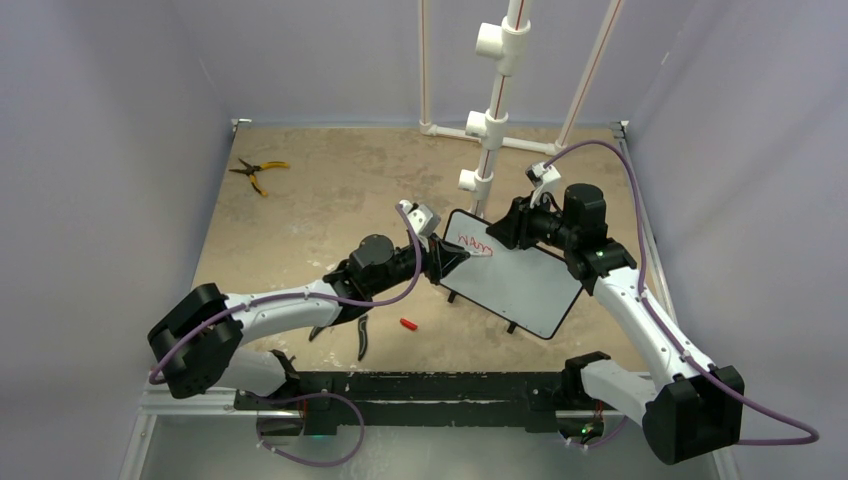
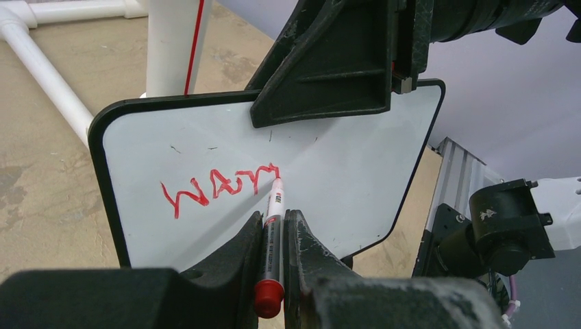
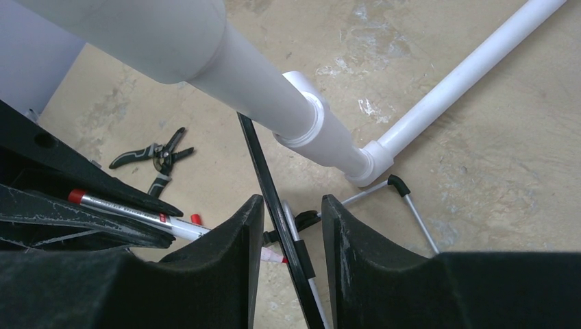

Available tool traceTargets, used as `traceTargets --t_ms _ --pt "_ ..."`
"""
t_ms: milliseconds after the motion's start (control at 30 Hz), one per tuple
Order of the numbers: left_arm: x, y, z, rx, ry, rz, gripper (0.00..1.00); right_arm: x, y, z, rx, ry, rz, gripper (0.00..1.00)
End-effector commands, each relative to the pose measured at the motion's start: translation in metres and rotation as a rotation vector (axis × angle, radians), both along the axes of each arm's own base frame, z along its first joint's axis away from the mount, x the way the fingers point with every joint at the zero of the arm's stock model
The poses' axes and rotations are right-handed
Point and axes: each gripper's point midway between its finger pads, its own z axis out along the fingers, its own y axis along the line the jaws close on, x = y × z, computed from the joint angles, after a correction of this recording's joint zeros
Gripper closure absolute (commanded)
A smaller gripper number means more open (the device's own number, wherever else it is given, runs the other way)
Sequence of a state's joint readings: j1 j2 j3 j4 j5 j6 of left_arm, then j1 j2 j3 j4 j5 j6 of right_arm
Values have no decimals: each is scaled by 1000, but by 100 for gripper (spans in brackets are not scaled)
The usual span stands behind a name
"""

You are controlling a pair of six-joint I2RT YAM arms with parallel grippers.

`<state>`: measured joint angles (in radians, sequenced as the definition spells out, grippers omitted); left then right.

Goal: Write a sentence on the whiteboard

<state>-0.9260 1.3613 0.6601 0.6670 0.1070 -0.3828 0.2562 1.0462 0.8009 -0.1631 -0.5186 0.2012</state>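
The whiteboard (image 1: 530, 285) stands propped at the middle right of the table, its white face (image 2: 356, 157) toward my left arm. The sentence (image 2: 219, 185) is a short red scrawl near the board's upper left (image 1: 470, 243). My left gripper (image 2: 274, 218) is shut on a red marker (image 2: 275, 205), whose tip touches the board at the end of the scrawl. My right gripper (image 3: 292, 205) straddles the board's top edge (image 3: 274, 192). Its jaws stand open: one finger (image 2: 329, 75) lies against the face, and a gap shows on the other side.
A white PVC pipe frame (image 1: 490, 130) rises just behind the board, close to my right gripper (image 1: 505, 228). Yellow-handled pliers (image 1: 258, 172) lie at the far left. Black-handled cutters (image 1: 350, 330) and a red cap (image 1: 408, 324) lie near the left arm. The board's wire stand (image 3: 411, 199) sticks out behind.
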Motion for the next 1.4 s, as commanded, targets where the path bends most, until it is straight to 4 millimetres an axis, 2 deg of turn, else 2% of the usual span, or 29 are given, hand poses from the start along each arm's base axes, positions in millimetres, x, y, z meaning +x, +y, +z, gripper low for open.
traceTargets --t_ms 0,200,467,1067,1367 --pt "8 -8 30 -70 -66 13 100 -2 2 17 14 -54 12 59" --pt "10 -11 39 -89 -81 13 100 -2 2 19 15 -57 9 55" --pt "10 -13 41 -97 -82 5 100 -2 2 19 15 -55 12 55" --pt "-7 -20 12 -47 -32 -43 100 -2 2 18 14 -51 12 55" --pt "-6 -22 21 -70 -45 -37 100 -2 2 18 15 -52 12 55"
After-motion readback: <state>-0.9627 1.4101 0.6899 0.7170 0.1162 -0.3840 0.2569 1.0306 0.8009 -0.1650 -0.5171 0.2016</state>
